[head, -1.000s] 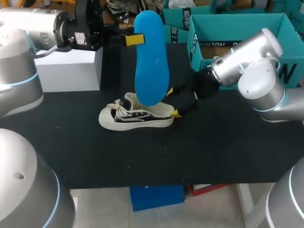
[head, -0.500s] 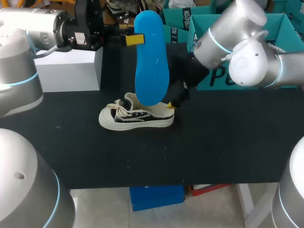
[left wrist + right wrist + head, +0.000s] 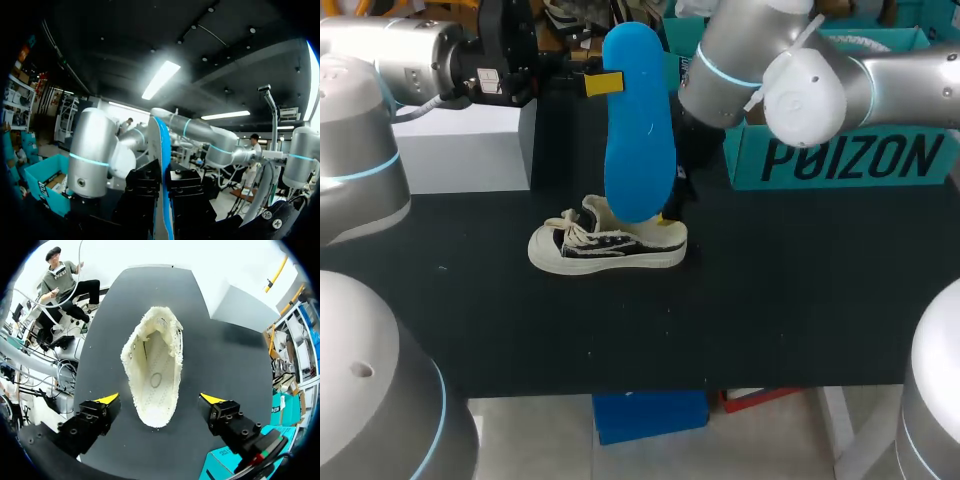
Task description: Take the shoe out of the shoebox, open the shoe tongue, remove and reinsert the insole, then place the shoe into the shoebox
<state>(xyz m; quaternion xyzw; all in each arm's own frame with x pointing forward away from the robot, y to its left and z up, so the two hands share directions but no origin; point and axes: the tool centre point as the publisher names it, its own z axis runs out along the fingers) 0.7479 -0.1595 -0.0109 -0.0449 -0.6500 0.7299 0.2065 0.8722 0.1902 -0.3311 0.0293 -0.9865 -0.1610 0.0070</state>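
Right wrist view: right pincer, fingers apart, hangs over the shoe, heel nearest, long axis straight ahead; head view: left pincer clamps the insole upright, upper centre.

The table was black and flat. A small shoe sat on it on its sole. Behind the shoe, a white box stood to the left and a blue-green shoebox to the right.

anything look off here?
Nothing stands out. The shoe stands upright on the table; the blue insole is out, held on end over it by the left gripper. The right gripper is open over the heel.
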